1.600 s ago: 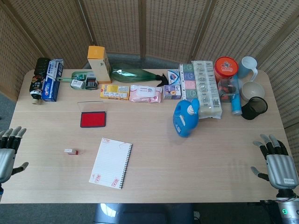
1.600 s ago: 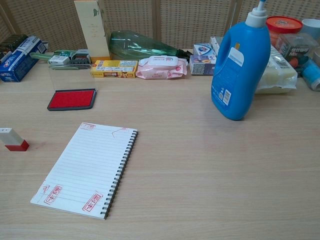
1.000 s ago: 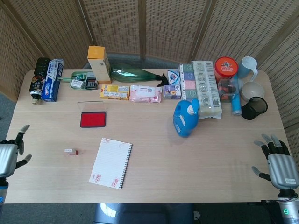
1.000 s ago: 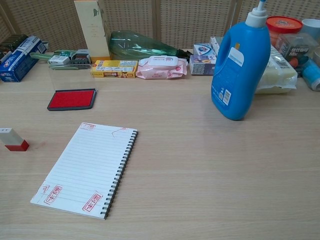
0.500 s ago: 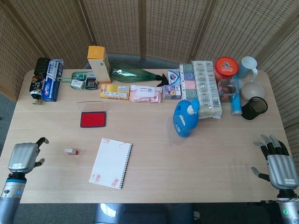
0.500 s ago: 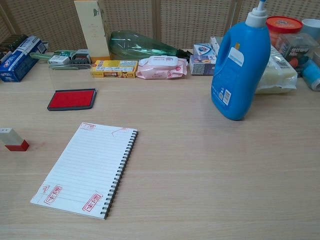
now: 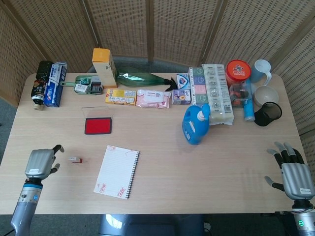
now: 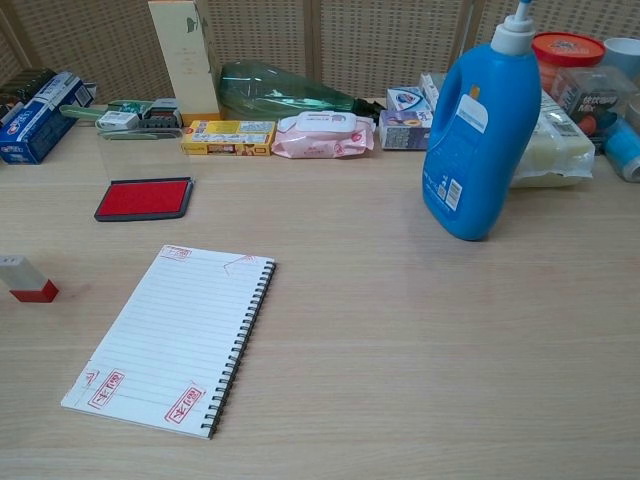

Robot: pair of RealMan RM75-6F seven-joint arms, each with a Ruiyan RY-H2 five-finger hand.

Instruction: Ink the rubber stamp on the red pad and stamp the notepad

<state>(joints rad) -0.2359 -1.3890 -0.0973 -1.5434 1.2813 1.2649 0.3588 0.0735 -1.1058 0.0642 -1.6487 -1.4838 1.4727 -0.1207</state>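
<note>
The rubber stamp is seen lying flat on the bench, long axis left-right, just to the right of the empty, loosely apart fingers of the left hand; the right hand, splayed empty, is placed well apart.

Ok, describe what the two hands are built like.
Both the left hand and the right hand have a grey metal back plate with a small white label and dark fingers with pale tips. The left forearm is a grey tube with a blue ring.
</note>
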